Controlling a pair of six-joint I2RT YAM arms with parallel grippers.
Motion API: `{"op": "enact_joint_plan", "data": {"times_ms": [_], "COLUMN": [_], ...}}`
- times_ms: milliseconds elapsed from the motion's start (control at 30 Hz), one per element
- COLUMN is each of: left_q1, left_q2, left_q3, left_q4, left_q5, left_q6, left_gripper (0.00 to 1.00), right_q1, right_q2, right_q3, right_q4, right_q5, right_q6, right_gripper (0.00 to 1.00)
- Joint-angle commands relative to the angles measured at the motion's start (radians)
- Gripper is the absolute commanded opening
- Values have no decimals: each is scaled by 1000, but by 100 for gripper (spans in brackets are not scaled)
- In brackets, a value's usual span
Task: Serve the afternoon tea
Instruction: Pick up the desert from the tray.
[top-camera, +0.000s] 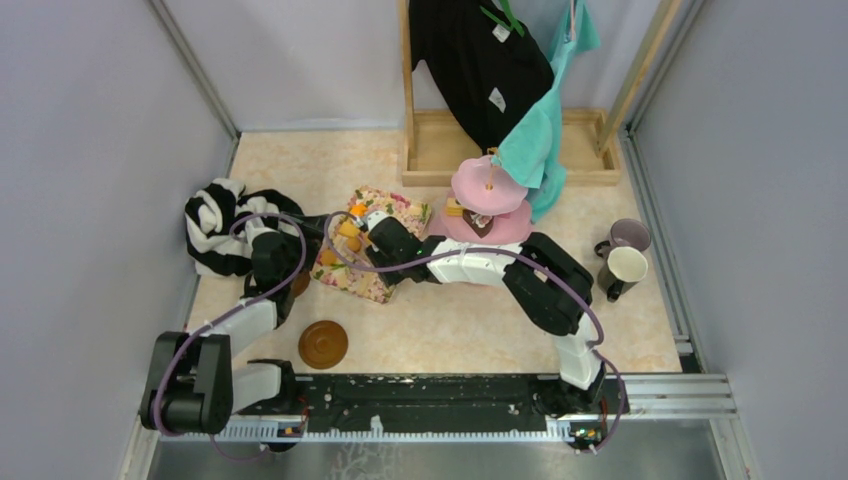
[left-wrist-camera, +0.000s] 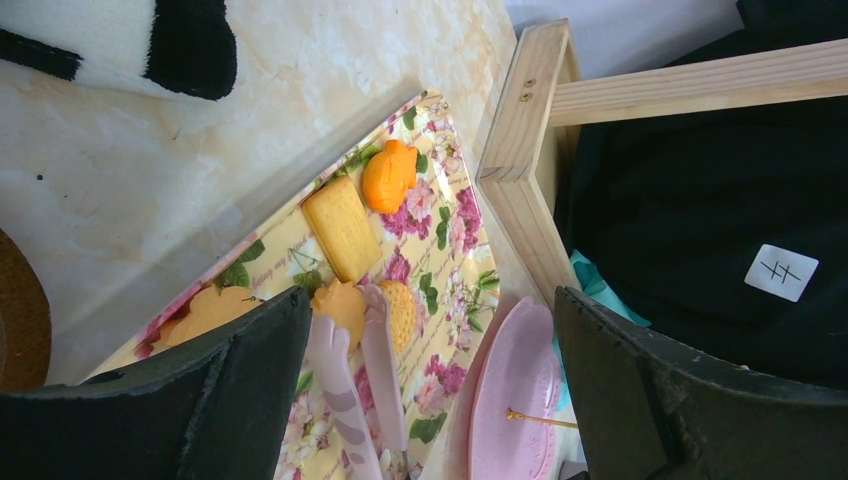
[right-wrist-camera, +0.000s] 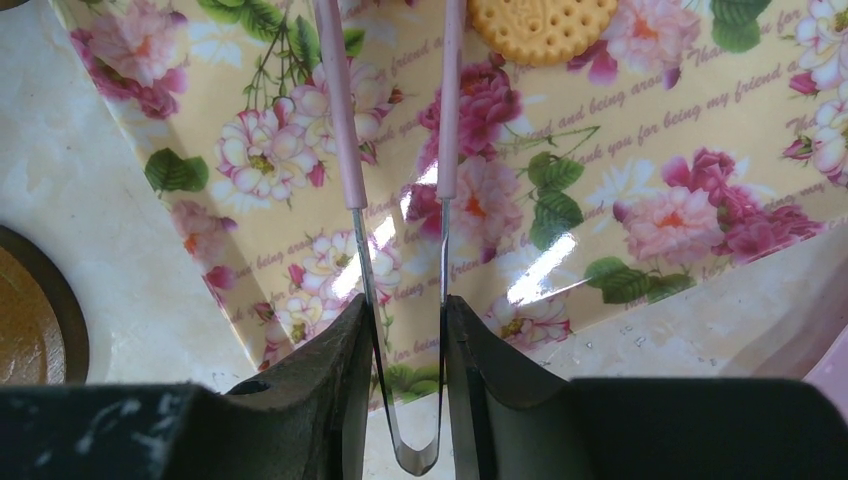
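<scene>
Over the floral cloth (right-wrist-camera: 650, 150), tongs (right-wrist-camera: 345, 120) are clamped by the right gripper (right-wrist-camera: 405, 310), left gripper (left-wrist-camera: 430, 300) spread empty; pastries (left-wrist-camera: 343, 228), mugs (top-camera: 625, 265) not yet served

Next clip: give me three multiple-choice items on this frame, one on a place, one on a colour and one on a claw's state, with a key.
1. Where do the lilac mug and cream mug stand relative to the pink cake stand?
A) on its top tier
B) on the table, to its right
C) on the table, to its left

2. What colour are the tongs in the right claw?
A) pink
B) blue
C) green

3. How is the left claw?
A) shut tight
B) shut on the tongs
C) open, holding nothing

Key:
1 B: the top view shows both mugs right of the stand.
2 A: the tongs' arms are pink above the metal bend.
3 C: its jaws stand wide apart and grip nothing.
</scene>
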Motion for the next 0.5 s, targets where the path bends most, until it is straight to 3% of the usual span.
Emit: {"op": "enact_joint_plan", "data": {"times_ms": [0,467], "left_q1": [4,4], "left_q2": [-18,-102], "left_q3": [9,-5], "left_q4": [29,-50], "left_q5": [0,-13], "left_q6": [-6,-1], "left_gripper": [96,96], "right_q1": [-8,9], "right_q2": [-54,-232], "right_q3": [11,-99], "right_q4": [49,67], "right_q5": [-13,11], "right_q6": [13,38], "right_gripper": [20,7]}}
